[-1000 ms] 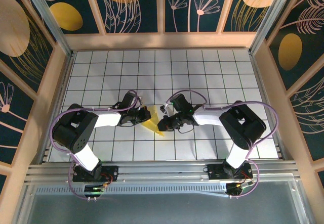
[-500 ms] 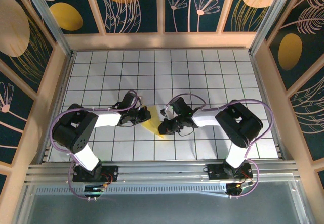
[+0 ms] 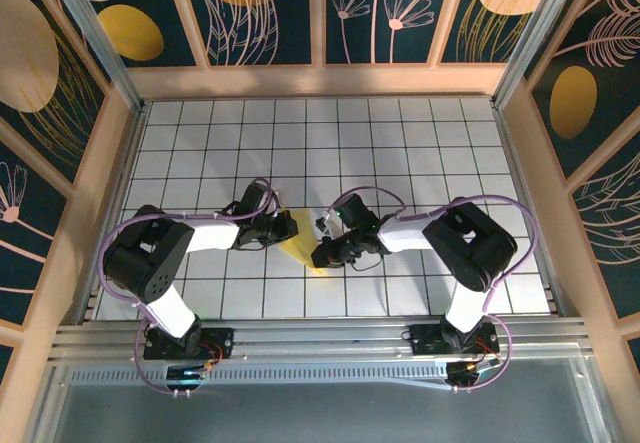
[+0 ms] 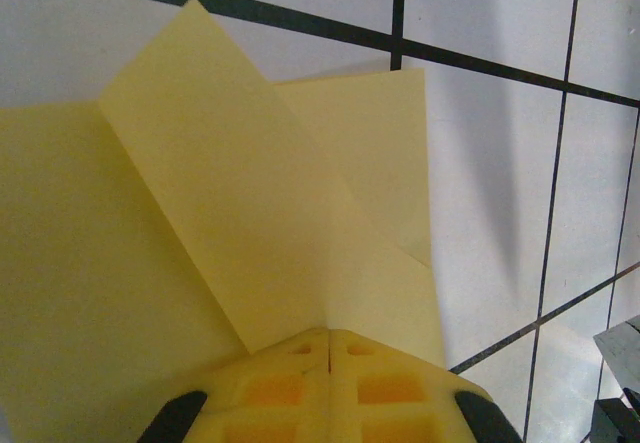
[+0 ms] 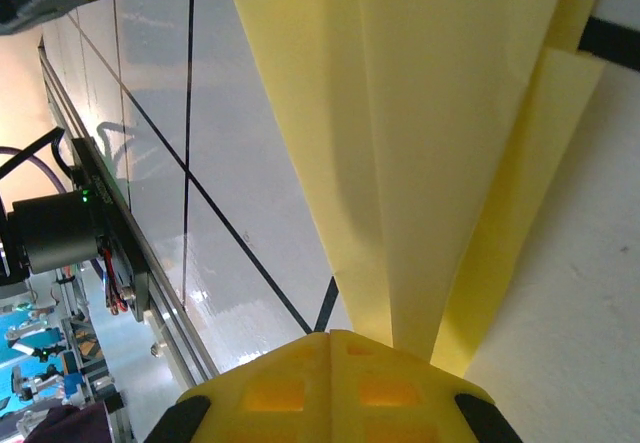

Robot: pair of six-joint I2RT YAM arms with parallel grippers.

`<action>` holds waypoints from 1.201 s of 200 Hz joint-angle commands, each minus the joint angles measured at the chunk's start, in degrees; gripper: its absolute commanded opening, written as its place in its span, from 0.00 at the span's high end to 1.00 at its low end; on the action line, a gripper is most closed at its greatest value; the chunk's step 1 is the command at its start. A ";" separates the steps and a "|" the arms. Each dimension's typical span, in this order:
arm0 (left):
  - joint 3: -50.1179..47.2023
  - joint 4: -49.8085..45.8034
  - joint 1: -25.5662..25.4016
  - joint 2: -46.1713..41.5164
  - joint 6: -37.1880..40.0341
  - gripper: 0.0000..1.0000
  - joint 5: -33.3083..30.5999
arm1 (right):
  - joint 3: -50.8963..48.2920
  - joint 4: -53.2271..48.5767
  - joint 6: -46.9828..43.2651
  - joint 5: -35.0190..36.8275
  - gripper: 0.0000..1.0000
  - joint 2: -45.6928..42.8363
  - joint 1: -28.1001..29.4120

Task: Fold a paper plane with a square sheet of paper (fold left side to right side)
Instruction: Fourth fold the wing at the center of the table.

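Two long folds could already be seen in the yellow paper plane (image 3: 300, 250), so a good part of the job looked done. It lay on the white tiled surface (image 3: 400, 143), right between the two arms and close to their side of it. From above it was a thin, slanted strip, no longer a square.

Seen from the left wrist, one long flap (image 4: 230, 183) was folded over the top, and a wider layer stuck out behind it. Seen from the right wrist, the paper (image 5: 440, 113) got narrow toward the claw like a dart, with a line down its middle and a few layers on top of each other.

Both claws were shut tight. The left claw (image 4: 328, 335) had its closed tips on the paper where the flap's fold ended. The right claw (image 5: 329, 338) had its closed tips at the narrow end. I could not tell if either claw pinched a layer or just pushed down on the paper.

I think the nose and side folds were made, and the folding was in a late step. The flaps did not lie flat yet. The folds likely needed pressing, and the wings may have been left to do.
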 commanded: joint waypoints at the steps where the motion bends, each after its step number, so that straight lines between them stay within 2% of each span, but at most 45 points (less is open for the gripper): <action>1: -0.77 -4.31 -0.15 1.36 0.91 0.98 -3.15 | -0.75 -0.83 0.31 -0.35 1.00 0.98 0.73; 240: -0.42 -4.63 -0.14 1.33 0.92 0.98 -3.32 | -1.68 -4.19 -0.79 1.76 1.00 1.00 1.50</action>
